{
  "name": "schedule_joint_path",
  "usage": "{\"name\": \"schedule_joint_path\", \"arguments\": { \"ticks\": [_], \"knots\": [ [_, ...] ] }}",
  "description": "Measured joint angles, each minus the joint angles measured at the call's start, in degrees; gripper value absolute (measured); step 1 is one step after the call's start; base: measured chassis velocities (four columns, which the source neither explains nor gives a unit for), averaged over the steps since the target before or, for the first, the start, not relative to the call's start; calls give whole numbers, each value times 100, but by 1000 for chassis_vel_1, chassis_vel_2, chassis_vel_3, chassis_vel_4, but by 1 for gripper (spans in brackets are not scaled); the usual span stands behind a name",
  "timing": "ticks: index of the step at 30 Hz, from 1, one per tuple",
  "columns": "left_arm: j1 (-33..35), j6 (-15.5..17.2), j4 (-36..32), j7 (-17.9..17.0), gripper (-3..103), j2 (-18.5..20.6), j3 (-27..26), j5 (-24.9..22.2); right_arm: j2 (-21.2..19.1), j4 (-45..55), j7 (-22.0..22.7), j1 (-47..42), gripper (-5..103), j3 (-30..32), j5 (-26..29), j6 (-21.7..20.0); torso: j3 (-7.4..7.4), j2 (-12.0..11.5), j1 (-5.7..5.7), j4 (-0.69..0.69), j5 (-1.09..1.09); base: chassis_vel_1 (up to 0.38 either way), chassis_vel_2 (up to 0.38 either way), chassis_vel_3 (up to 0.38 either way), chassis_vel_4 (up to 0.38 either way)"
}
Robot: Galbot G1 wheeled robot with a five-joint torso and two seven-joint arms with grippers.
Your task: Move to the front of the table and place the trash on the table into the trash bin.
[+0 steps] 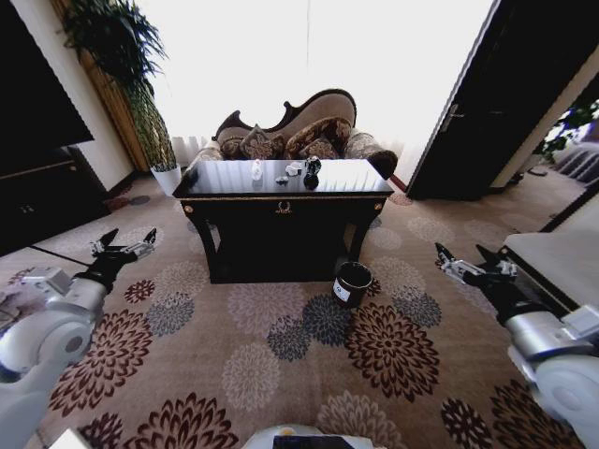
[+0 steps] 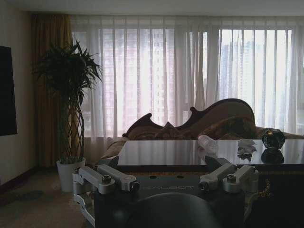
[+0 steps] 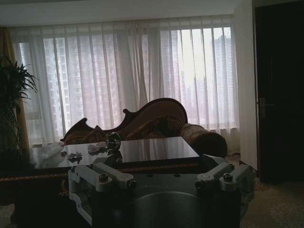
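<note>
Carpet open before table (image 1: 281, 192) | bin (image 1: 352, 283) at front-right leg | both jaws wide (empty)

Dark glossy table (image 1: 281, 195) bearing trash (image 1: 312, 170); trash bin (image 1: 352, 283) on patterned carpet (image 1: 281, 355).

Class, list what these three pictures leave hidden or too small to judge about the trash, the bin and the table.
- Trash bin, head view: inside hidden by its own wall.
- Trash on the table, head view: too small to identify.
- Dark round item, left wrist view: backlit, material unclear.
- Table's far end, left wrist view: cut off by the edge.
</note>
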Motion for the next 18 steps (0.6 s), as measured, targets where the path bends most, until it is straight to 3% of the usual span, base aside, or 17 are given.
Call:
{"name": "schedule_joint_path", "arguments": {
  "ticks": [18],
  "knots": [
    [6,0,-3,-4,100,-16,2,3,-6,27,-47,-5,100,-10,1,2,0,0,0,0,0,-99,97,94,-100]
  ]
}}
